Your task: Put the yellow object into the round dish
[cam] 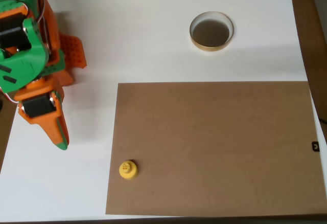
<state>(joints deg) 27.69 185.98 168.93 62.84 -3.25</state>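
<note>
Cardboard sheet point(214, 147) lies btwn yellow object point(128, 170) & round dish point(211, 31)

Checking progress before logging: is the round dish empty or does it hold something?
Empty. The round dish shows only its bare dark bottom, and the yellow object lies far off on the brown sheet.

Overhead view looks straight down on the table point(204, 9); moderately near.

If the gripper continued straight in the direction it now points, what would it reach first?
The gripper points down and slightly right in the overhead view. That line crosses only bare white table, passing left of the brown board and yellow object. Its height is unclear, so it may touch the table first.
</note>
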